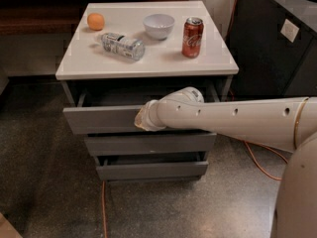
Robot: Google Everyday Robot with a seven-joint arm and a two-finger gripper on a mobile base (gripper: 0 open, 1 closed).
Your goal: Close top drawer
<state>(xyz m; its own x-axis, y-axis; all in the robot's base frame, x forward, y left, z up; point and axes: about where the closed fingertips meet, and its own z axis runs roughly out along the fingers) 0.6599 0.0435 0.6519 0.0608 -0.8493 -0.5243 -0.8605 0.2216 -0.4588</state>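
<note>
The gripper (140, 119) is resting against the top drawer (99, 119), uppermost of three and hanging partly open; its grip I cannot tell. Above are sitting one can (192, 36), one bowl (159, 25), one bottle (123, 45), one orange (96, 21).

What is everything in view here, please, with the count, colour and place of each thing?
cabinet top: 1, white, centre of view
orange: 1, orange, back left of the cabinet top
bottle: 1, clear plastic, lying on its side, left of centre
bowl: 1, white, back middle
soda can: 1, red, upright, right of the bowl
top drawer: 1, grey, under the cabinet top, partly pulled out
middle drawer front: 1, grey, just below
lowest drawer front: 1, grey, at the bottom
cable: 2 stretches, orange, on the floor in front and to the right
dark unit: 1, black, far right
arm: 1, cream, reaching in from the right
gripper: 1, cream, at the middle of the top drawer's front
</note>
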